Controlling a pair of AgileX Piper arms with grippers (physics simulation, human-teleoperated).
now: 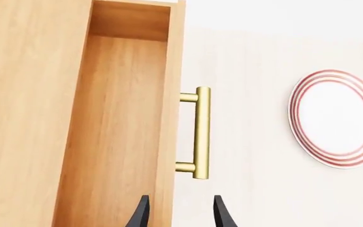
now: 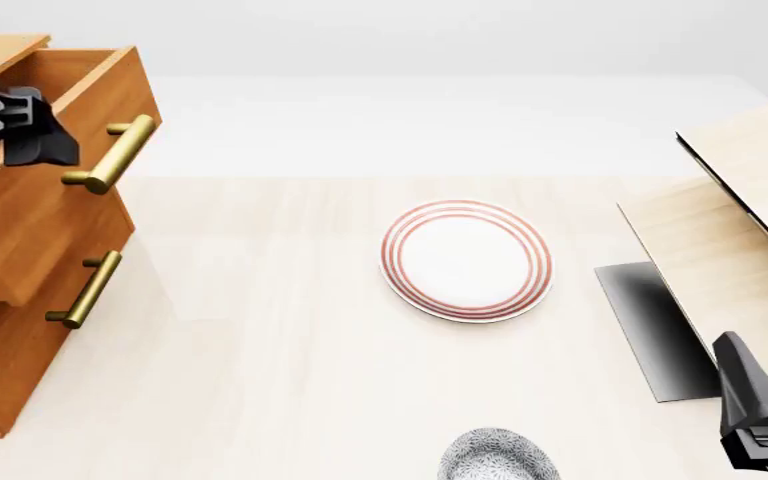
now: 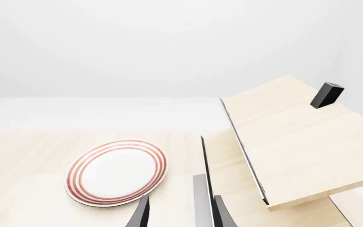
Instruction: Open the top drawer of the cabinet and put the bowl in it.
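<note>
Perhaps a home: wooden cabinet (image 2: 24, 230), ringed plate (image 2: 467, 260), pale table (image 2: 264, 380).

Pale wood table (image 2: 291, 380) under even, soft light. Plain white backdrop (image 3: 168, 47) behind, no visible wall detail. Pale wooden structure (image 2: 744, 230) w/ tilted boards at right, casting dark shadow.
</note>
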